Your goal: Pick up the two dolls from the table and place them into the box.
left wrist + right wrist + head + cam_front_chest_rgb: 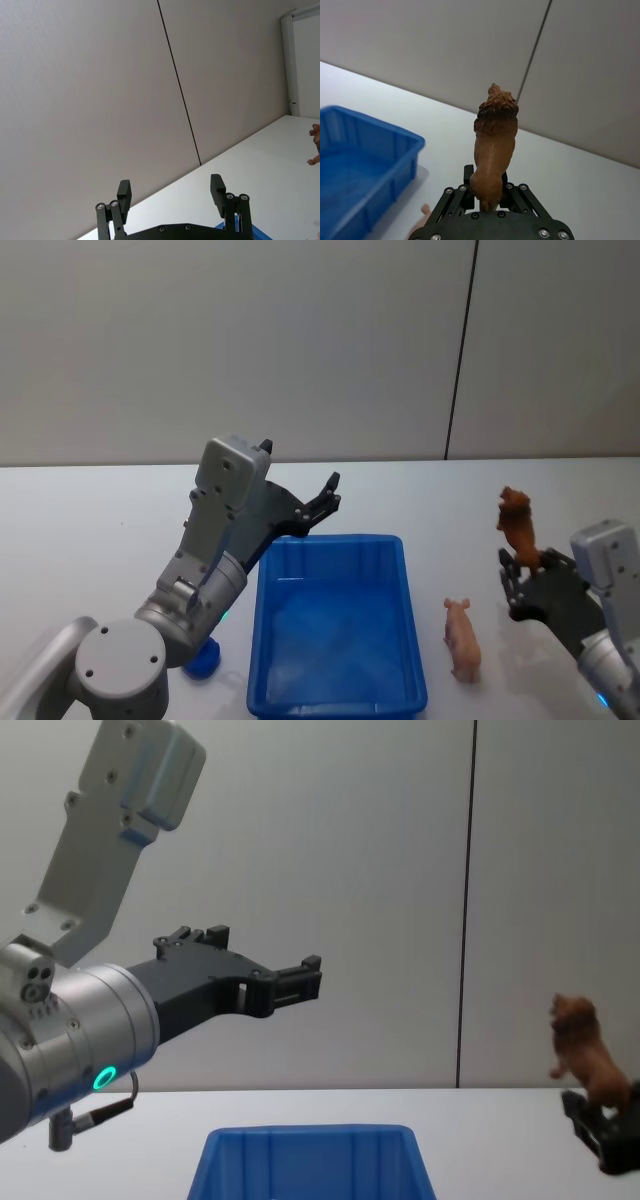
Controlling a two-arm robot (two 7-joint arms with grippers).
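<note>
A brown lion doll (516,525) stands upright in my right gripper (524,575), which is shut on its lower end and held above the table (90,530) to the right of the box. The right wrist view shows the same doll (492,145) rising from that gripper (487,194). A pink pig doll (462,640) lies on the table between the blue box (330,625) and the right gripper. My left gripper (325,498) is open with nothing in it, raised over the box's far left corner, with its fingers (124,195) spread wide apart.
A small blue object (203,660) sits on the table under my left arm, just left of the box. A pale wall with a dark vertical seam (460,350) stands behind the table. The box looks bare inside.
</note>
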